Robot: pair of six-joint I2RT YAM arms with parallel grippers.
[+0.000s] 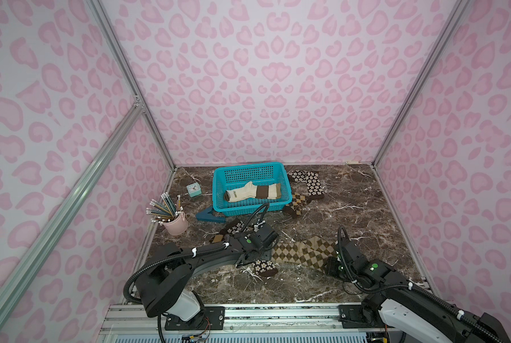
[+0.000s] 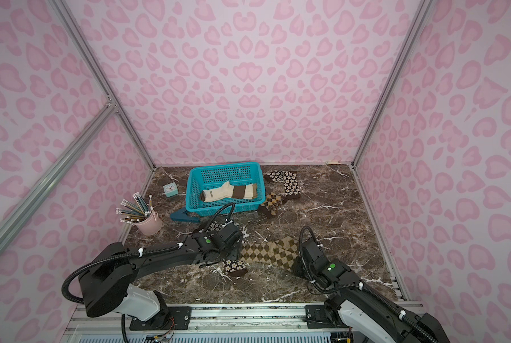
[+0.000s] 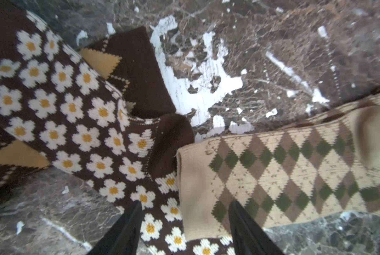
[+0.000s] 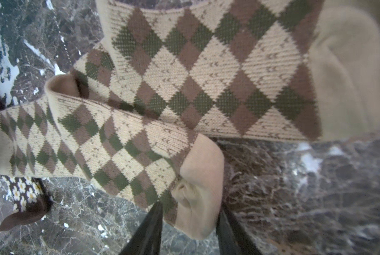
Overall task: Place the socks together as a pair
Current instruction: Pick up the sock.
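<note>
Two tan knit socks with green and brown diamonds (image 1: 304, 252) lie partly on top of each other on the dark marble table (image 1: 367, 208), in front of the blue plastic basket (image 1: 249, 166), on the robot's side. The left gripper (image 3: 185, 205) has its fingers apart over one sock's open end and a brown sock with white flowers (image 3: 74, 110). The right gripper (image 4: 190, 207) has a finger on each side of a sock's plain tan end; I cannot tell if it pinches. A cream sock with brown stripes (image 1: 254, 191) lies inside the basket.

Sock (image 1: 252, 192) inside basket (image 1: 248, 175).
</note>
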